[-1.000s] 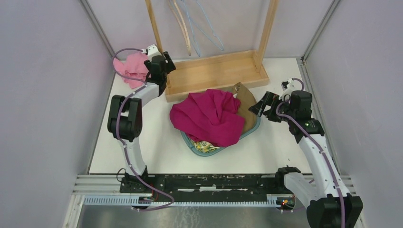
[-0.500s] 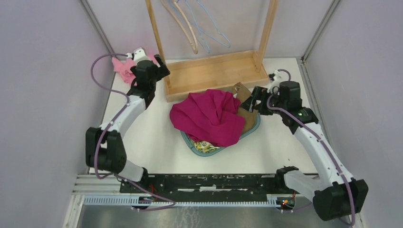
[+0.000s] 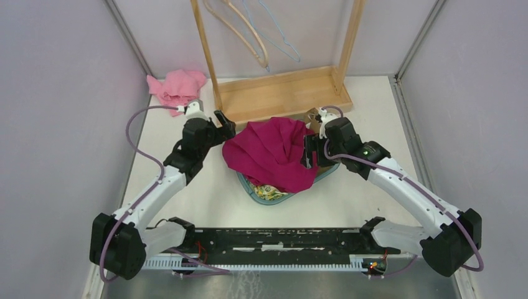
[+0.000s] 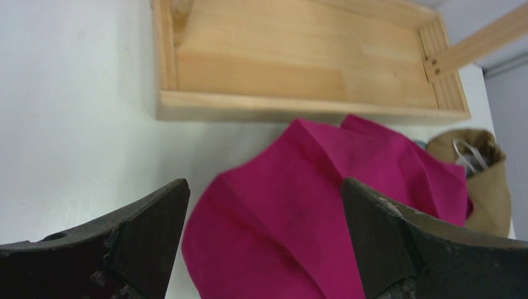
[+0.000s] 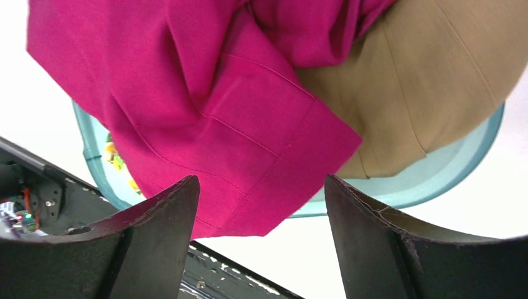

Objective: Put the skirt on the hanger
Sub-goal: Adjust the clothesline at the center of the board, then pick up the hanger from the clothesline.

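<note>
A crumpled magenta skirt (image 3: 274,152) lies heaped over a teal basket (image 3: 269,198) in the middle of the table. A wooden hanger (image 3: 249,28) and a blue wire hanger (image 3: 280,37) hang from the rack at the back. My left gripper (image 3: 224,124) is open just off the skirt's left edge; the left wrist view shows the skirt (image 4: 324,205) between and beyond the gripper (image 4: 264,187). My right gripper (image 3: 309,149) hovers open over the skirt's right side. Its wrist view has the skirt's hemmed corner (image 5: 249,124) between the gripper (image 5: 261,184) tips, untouched.
A tan garment (image 3: 324,134) lies under the skirt in the basket (image 5: 436,177). The wooden rack's base tray (image 3: 280,96) stands just behind. A pink cloth (image 3: 177,87) is bunched at the back left corner. Grey walls close both sides.
The left arm swung from the pink cloth at the back left down to the skirt's left edge and opened wide. The right arm moved left over the skirt, its jaws narrowing a little.
</note>
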### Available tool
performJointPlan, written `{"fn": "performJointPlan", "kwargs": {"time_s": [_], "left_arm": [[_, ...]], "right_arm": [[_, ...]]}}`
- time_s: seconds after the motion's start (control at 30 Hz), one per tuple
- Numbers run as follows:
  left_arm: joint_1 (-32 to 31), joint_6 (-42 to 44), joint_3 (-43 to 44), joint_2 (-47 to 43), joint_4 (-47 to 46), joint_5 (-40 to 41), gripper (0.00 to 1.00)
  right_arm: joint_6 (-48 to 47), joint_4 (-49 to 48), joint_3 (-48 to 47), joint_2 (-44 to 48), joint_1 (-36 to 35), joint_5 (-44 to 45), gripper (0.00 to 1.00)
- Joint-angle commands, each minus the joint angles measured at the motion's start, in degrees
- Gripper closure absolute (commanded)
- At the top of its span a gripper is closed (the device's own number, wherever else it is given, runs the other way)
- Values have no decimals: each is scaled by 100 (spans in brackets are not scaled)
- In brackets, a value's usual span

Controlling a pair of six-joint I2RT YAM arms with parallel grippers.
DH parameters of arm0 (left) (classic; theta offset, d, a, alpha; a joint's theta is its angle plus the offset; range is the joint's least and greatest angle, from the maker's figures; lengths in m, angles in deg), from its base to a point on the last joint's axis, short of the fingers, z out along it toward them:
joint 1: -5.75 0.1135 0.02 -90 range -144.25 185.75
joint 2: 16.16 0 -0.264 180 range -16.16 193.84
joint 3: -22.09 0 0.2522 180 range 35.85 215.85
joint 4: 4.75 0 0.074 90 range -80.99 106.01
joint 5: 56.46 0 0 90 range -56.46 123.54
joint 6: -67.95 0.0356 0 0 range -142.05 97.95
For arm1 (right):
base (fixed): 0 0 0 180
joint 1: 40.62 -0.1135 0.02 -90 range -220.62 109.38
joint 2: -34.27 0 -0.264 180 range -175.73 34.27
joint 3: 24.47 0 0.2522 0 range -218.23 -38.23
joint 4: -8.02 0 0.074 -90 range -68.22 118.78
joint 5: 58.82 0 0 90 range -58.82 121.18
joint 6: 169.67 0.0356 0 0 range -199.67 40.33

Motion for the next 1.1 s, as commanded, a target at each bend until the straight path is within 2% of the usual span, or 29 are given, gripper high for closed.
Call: {"fn": "performJointPlan", "kwargs": {"time_s": [0.0, 0.27, 0.4, 0.5, 0.7, 0.87, 1.07], "left_arm": [[-507, -218, -170, -344, 96, 89, 1], [-701, -11, -232, -524, 391, 285, 1], [-700, 150, -84, -694, 680, 370, 1], [-702, 164, -57, -652, 679, 378, 1], [-701, 17, -72, -420, 555, 112, 1], [-701, -243, -387, -648, 271, -129, 1], [-701, -325, -676, -825, 60, -258, 1]], "right_arm": [[-26, 162, 204, 229, -62, 580, 18], [3, -181, 481, 134, -65, 344, 15], [-28, -428, 208, 144, -62, 353, 13], [-217, -517, -549, -152, -60, 381, 12], [-675, -668, -2509, -1304, 57, 689, 14], [-452, -1268, -3276, -2145, 520, 287, 18], [-605, -1876, -4030, -3166, 612, 18, 19]]}}
